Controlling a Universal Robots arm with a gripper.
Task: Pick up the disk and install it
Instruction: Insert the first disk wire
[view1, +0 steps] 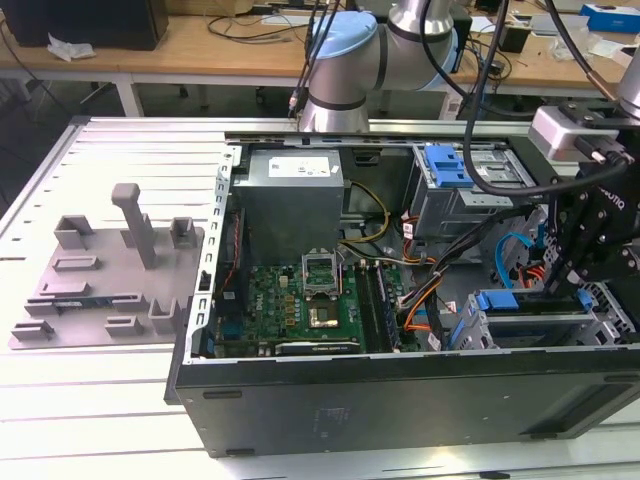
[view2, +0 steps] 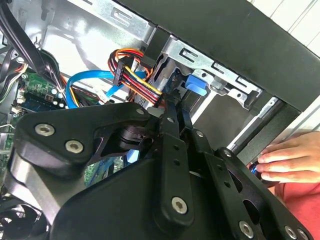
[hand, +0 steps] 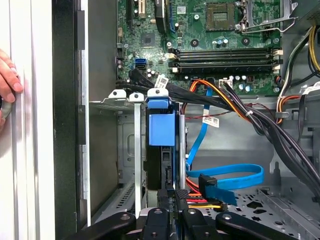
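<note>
Step in hand, as judged: the install stage, not the pick. The disk (hand: 162, 145) stands on edge in the metal drive cage (hand: 112, 150) at the front corner of the open computer case (view1: 400, 400), its blue plastic frame uppermost in the first wrist view, slotted between the cage's vertical rails. It looks mostly seated, though how deep it sits cannot be read.

The gripper (hand: 170, 200) is right at the rear edge of the disk, black fingers (hand: 165, 196) drawn close together on or against that edge. Whether they pinch the frame or merely press on it I cannot tell; contact is hidden by the linkage.

What the next move calls for, in my estimate: a straight push along the rails with no tilt, and clearance from the bundle of coloured power wires (hand: 200, 202) and the flat blue cable (hand: 235, 176) lying just beside the bay.

View differences:
- Exterior view: whole case on the slotted work table (view1: 100, 150), motherboard (view1: 310, 305) in the middle, grey fixture plate (view1: 100, 280) outside the case near the table's edge on the exterior view's left, arm reaching down at the case's corner on the exterior view's right.
- First wrist view: the disk's alignment in the rails; a person's hand (hand: 7, 80) resting at the table edge outside the case wall.
- Second wrist view: gripper linkage close up, a blue tab (view2: 196, 86) at the cage, and the hand by the case's outer side.
</note>
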